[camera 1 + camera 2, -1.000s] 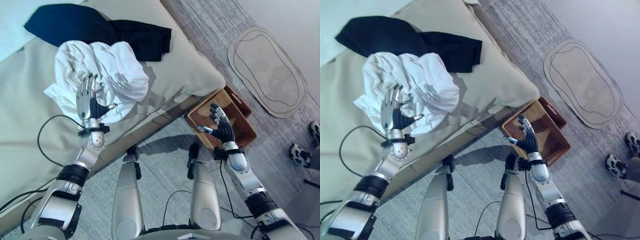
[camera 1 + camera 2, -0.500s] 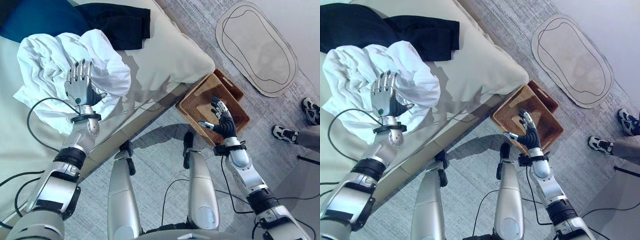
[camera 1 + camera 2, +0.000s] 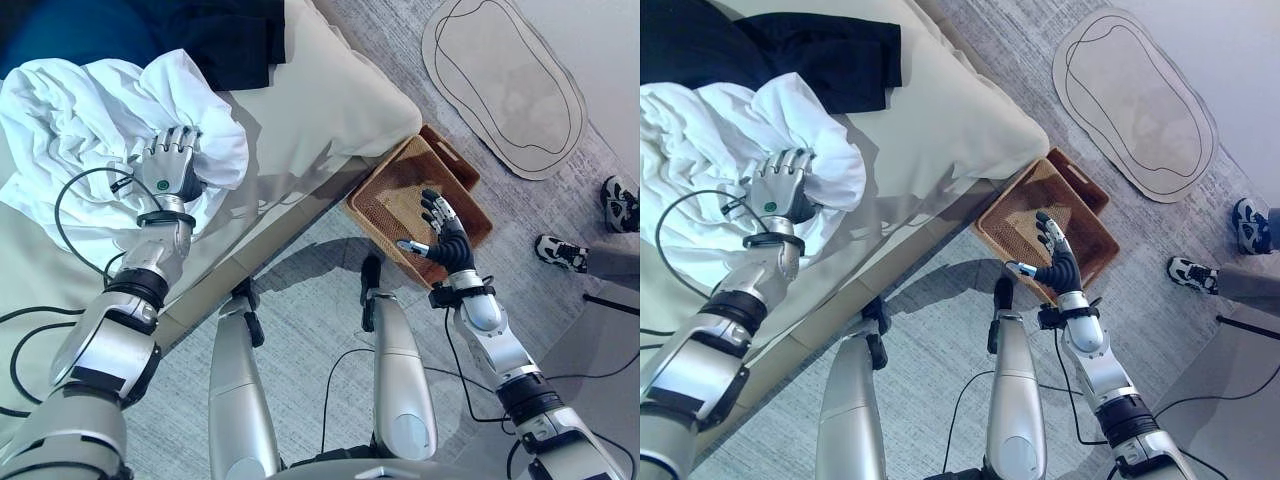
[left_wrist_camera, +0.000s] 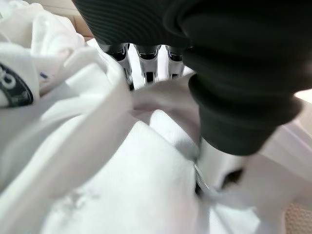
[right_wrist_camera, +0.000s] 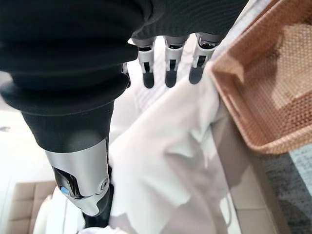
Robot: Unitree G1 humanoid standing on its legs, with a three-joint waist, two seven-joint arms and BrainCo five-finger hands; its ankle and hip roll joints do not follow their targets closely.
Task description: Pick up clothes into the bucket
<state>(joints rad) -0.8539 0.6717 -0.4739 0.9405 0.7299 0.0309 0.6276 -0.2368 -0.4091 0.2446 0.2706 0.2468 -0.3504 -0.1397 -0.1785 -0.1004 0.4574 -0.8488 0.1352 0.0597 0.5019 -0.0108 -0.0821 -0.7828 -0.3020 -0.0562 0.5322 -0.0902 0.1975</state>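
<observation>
Up on the bed point(image 3: 340, 100), beside the brown woven basket point(image 3: 395, 205) that sits on the floor at the bed's corner, we've got our left hand point(image 3: 172, 168) curled into the crumpled white garment point(image 3: 90, 110). From the wrist camera the fingers point(image 4: 141, 61) are bent down into the folds with white cloth bunched all around them, so we'd call that a grab, though it looks like the pile is resting on the bed and not lifted yet.

Our right hand point(image 3: 442, 238) hangs over the near edge of the basket with its fingers spread and straight, holding nothing. Guessing it's just waiting there.

Further from the basket than the white pile, a dark garment point(image 3: 215, 35) lies flat on the bed, touching or slightly tucked under the white one, hard to say which.

Progress-wise, we're basically at the start. The basket looks empty as far as we can see, and both pieces of clothing are on the bed. What's left, by our reckoning: lift the white one, carry it over the bed's corner to the basket, drop it in, then come back for the dark one.
</observation>
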